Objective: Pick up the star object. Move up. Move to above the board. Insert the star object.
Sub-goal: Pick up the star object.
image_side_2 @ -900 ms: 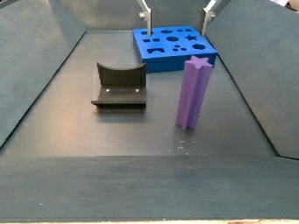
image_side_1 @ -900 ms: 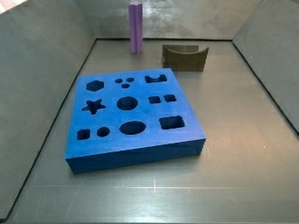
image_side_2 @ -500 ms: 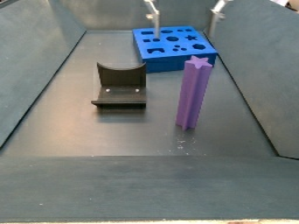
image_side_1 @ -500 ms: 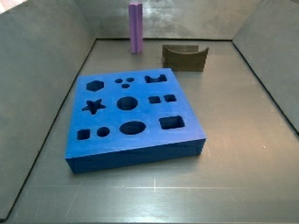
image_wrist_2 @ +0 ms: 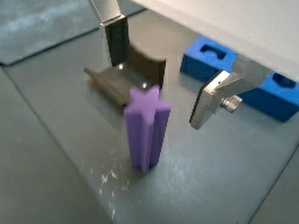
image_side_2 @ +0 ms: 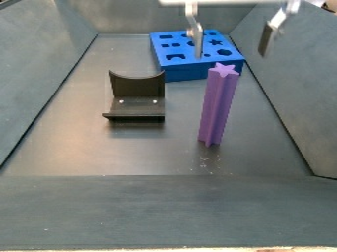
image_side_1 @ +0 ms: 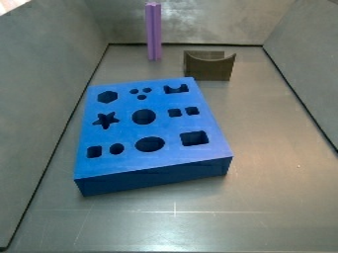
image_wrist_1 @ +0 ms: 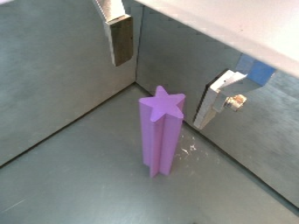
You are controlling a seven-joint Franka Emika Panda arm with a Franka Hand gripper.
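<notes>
The gripper (image_wrist_1: 170, 74) is hanging above the star (image_wrist_1: 162, 131) with its jaws spread wide, one finger (image_wrist_1: 118, 39) on each side of the star's top and neither touching it, as both wrist views are showing. The star is standing upright on the floor (image_side_2: 145, 148), well apart from the board (image_side_2: 198, 54), which is lying flat farther back along the floor with its star-shaped hole (image_side_1: 107, 121) open and nothing in it. The main risk is a tip-over: the star is tall and slim, so if the gripper is coming down off-centre, a finger could clip a star point and knock it flat. A second risk lies in the closing, since flat pads meeting ridges rather than faces could twist the star or let it slip, and a tilted star would then be jamming at the hole's edge. The fixture (image_side_2: 133, 96), a dark bracket, is standing near the star on the side away from the closer wall (image_side_2: 290, 108); in a wrist view (image_wrist_2: 126, 77) it is sitting just behind the star, near one finger, so a low sideways move could be striking it. Nothing is lying between the star and the board.
</notes>
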